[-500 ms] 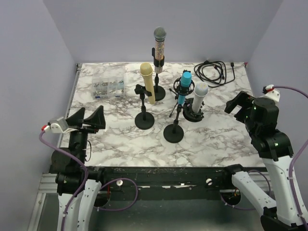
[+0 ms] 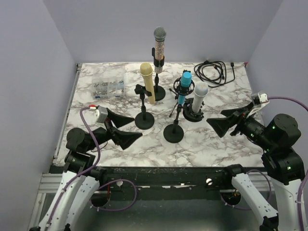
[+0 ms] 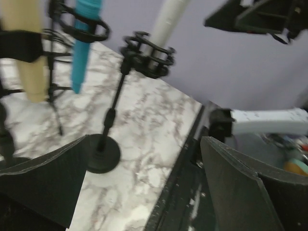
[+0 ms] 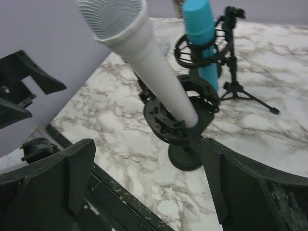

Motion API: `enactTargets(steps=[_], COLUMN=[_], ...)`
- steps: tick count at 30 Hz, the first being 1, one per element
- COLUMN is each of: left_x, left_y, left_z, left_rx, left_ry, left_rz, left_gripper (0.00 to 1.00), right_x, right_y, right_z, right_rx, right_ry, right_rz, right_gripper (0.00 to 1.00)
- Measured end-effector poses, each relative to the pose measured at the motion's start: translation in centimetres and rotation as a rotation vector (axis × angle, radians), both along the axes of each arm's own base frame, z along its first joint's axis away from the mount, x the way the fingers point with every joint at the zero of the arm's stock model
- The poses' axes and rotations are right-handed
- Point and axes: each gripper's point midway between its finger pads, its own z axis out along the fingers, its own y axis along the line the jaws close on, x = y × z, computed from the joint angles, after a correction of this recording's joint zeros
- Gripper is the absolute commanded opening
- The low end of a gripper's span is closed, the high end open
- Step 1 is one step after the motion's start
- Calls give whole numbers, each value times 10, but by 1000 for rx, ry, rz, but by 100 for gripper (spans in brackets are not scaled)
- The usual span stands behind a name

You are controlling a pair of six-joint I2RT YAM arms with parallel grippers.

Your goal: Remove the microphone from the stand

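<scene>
White microphone (image 4: 149, 67) ahead of right pincer (image 4: 147, 147)

The table (image 2: 216, 139) was white marble veined in grey and brown, set against pale lilac walls (image 2: 120, 29). On it were a white mic (image 2: 199, 96) with a silvery mesh head, a bright blue mic (image 2: 184, 86), a cream mic (image 2: 148, 83) and, at the back, a speckled pinkish mic (image 2: 159, 45) with a grey mesh head, all in black stands (image 2: 173, 132). The coiled cable (image 2: 211, 72) was black, as were the left gripper (image 2: 137, 127) and right gripper (image 2: 215, 118), while the arms (image 2: 250, 192) were white and black with purple cords (image 2: 288, 99).
</scene>
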Motion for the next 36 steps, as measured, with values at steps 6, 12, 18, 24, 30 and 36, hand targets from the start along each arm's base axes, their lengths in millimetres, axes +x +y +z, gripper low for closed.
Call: enactTargets(steps=[6, 12, 18, 24, 30, 36], left_x=[-55, -71, -38, -2, 32, 46], left_y=[-51, -88, -129, -151, -165, -178], left_z=[-9, -15, -18, -25, -23, -17], left_rx=[35, 46, 81, 98, 106, 106], left_ry=[12, 30, 63, 24, -11, -18], left_rz=[-317, -373, -215, -16, 139, 185], left_gripper=[99, 99, 99, 99, 91, 96], right_x=[5, 47, 64, 63, 59, 62], right_y=[22, 24, 15, 20, 37, 57], right_z=[7, -12, -18, -13, -8, -8], right_rx=[12, -9, -34, -40, -40, -31], right_ry=[-45, 40, 51, 20, -13, -17], right_rz=[143, 94, 22, 53, 143, 238], right_gripper=[100, 100, 100, 98, 98, 95])
